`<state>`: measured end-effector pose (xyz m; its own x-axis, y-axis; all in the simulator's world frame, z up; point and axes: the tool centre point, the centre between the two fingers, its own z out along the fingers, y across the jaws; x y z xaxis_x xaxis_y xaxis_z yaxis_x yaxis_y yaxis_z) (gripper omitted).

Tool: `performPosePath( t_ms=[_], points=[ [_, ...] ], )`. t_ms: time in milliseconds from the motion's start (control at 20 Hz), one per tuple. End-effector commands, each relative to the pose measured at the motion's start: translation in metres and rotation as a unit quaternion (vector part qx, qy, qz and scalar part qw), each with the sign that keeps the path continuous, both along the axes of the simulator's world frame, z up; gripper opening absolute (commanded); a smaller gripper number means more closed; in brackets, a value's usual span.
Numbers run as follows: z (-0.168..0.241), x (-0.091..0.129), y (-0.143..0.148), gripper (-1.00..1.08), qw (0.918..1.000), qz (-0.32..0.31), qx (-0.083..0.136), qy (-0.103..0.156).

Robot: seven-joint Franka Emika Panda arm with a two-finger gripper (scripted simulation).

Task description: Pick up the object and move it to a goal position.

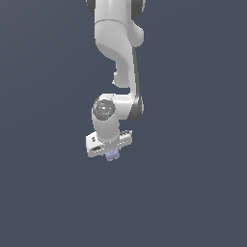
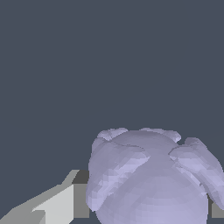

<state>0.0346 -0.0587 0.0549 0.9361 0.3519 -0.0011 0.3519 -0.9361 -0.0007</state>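
The object [image 1: 112,156] is a small lumpy lavender-purple blob, poking out just under the white hand of the arm in the exterior view. My gripper [image 1: 111,152] points downward over it. In the wrist view the object [image 2: 148,175] fills the space between my fingers: one grey-white finger [image 2: 59,204] presses against one side, and a sliver of the other finger [image 2: 216,210] shows at the opposite side. The gripper is shut on the object. The fingertips themselves are hidden in the exterior view.
A plain dark grey-blue surface [image 1: 193,193] surrounds the arm in both views. The white arm [image 1: 118,43] reaches down from the exterior view's upper middle.
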Motion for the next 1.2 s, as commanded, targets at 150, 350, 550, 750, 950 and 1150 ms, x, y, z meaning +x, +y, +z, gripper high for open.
performPosePath(
  t_ms=[150, 350, 550, 750, 950, 1150],
  points=[
    [0.027, -0.011, -0.013, -1.0, 1.0, 0.0, 0.0, -0.001],
    [0.057, -0.024, -0.027, -1.0, 1.0, 0.0, 0.0, -0.001],
    [0.094, -0.039, -0.045, -1.0, 1.0, 0.0, 0.0, -0.001],
    [0.135, -0.056, -0.064, -1.0, 1.0, 0.0, 0.0, -0.001],
    [0.178, -0.074, -0.084, -1.0, 1.0, 0.0, 0.001, -0.001],
    [0.221, -0.091, -0.104, -1.0, 1.0, 0.0, 0.001, -0.001]
  ],
)
